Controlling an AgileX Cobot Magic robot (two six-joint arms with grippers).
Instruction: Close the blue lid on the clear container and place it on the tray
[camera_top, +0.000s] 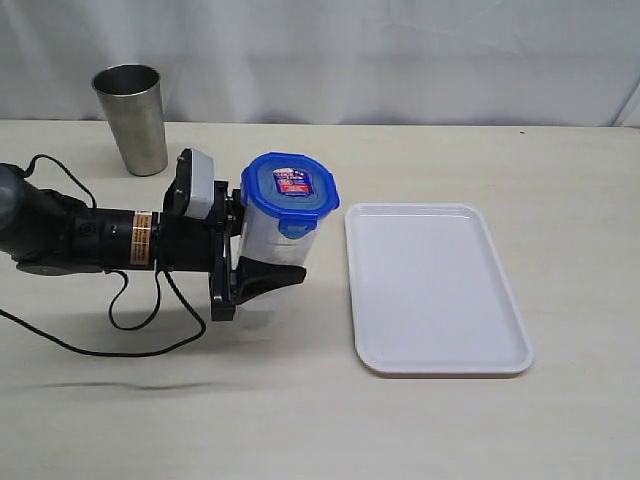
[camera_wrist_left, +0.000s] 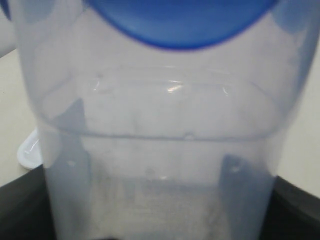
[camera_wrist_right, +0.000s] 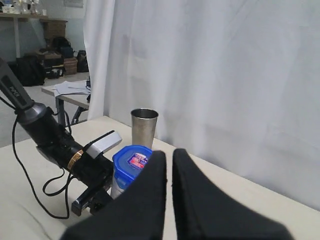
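Tapered translucent clear container (camera_top: 266, 228), glossy blue lid (camera_top: 290, 187) atop, clamped in left hand (camera_top: 262, 252); right hand (camera_wrist_right: 169, 170) pressed together, empty; smooth white tray (camera_top: 440, 290) beside.

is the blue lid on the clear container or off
On. The blue lid sits level over the mouth of the upright clear container in the exterior view. Whether its flaps are snapped down, cannot tell.

Steel cup (camera_top: 131, 118) upright at table's (camera_top: 450, 430) back edge; white curtain (camera_top: 400, 50) behind
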